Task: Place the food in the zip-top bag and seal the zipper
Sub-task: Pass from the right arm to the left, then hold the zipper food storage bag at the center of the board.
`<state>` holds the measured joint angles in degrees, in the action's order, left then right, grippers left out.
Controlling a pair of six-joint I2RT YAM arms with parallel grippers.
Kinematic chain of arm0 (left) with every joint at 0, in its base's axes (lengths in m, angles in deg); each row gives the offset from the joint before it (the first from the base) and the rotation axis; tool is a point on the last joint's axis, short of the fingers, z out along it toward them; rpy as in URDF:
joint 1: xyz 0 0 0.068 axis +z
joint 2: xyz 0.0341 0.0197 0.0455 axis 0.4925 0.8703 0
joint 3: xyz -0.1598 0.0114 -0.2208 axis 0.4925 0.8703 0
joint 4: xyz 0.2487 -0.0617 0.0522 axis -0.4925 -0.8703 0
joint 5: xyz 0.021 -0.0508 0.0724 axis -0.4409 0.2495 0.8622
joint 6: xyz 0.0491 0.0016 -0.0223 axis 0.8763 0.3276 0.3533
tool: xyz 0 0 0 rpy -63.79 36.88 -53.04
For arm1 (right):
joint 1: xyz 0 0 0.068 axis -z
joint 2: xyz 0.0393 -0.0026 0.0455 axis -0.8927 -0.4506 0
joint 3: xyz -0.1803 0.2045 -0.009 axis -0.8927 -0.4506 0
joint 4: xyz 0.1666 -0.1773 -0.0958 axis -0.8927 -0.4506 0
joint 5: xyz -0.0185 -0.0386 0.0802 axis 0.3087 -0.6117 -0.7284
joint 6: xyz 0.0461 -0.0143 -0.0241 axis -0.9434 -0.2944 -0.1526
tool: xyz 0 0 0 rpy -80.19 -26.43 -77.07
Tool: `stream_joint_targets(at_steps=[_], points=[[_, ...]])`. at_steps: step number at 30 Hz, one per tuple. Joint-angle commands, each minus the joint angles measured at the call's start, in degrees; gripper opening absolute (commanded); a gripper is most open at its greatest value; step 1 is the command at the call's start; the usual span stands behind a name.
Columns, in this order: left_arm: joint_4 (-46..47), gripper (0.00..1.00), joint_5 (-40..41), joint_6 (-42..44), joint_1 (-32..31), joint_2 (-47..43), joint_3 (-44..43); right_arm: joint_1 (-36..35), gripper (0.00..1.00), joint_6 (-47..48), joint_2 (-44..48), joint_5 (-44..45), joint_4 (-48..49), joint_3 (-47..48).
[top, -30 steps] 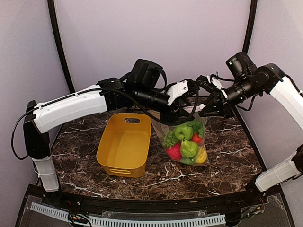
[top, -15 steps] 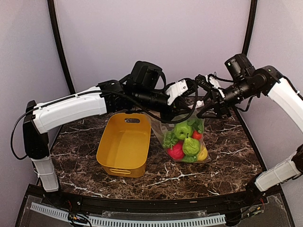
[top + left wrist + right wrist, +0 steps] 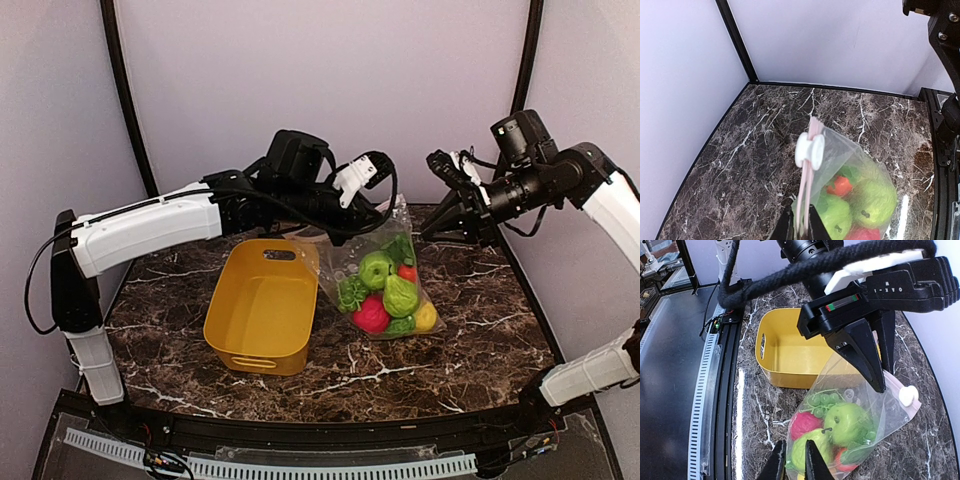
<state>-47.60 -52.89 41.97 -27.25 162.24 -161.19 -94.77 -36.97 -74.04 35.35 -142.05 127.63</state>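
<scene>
My left gripper is shut on the whitish zipper at the top edge of the clear zip-top bag and holds it up, with the bag's bottom near the table. A white slider sits on the strip beyond the jaws. The food fills the bag: a green apple, a red ball, a lemon and grapes. My right gripper is off to the bag's right, apart from it, fingers nearly together with nothing between.
A yellow tub stands on the dark marble table just left of the bag, with nothing in it. The enclosure's back wall and black corner posts close in the far side.
My right gripper has come off the bag's top right corner. My left gripper has shifted left with the bag's top.
</scene>
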Motion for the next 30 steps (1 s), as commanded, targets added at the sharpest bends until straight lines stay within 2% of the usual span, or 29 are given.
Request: stream_joint_targets(at_steps=[1,5,9,13,18,24,30], points=[[0.77,0.08,0.34,-1.66,-0.29,-1.93,0.79,0.00,0.13,0.19,-0.30,-0.38,2.15,-0.72],[1.40,0.03,-1.11,-1.77,-0.29,-2.40,1.14,0.90,0.16,-1.35,-0.58,2.20,5.37,-1.70],[6.61,0.02,-3.51,-2.35,-0.31,-4.58,4.93,3.58,0.32,-4.04,-2.19,4.38,9.15,-1.89],[11.62,0.01,-4.70,-2.66,-0.29,-7.10,8.87,6.19,0.42,-5.41,-3.37,2.64,11.33,-1.58],[11.97,0.01,-5.60,-2.81,-0.33,-7.24,9.27,6.81,0.48,-3.59,-4.28,-1.28,10.71,-1.96],[12.32,0.01,-5.90,-3.19,-0.33,-6.82,9.19,6.77,0.49,-1.66,-5.93,-6.68,8.03,-1.64],[12.30,0.01,-6.31,-3.38,-0.29,-6.77,9.09,6.61,0.37,-2.45,-6.78,-8.17,8.89,-1.49]])
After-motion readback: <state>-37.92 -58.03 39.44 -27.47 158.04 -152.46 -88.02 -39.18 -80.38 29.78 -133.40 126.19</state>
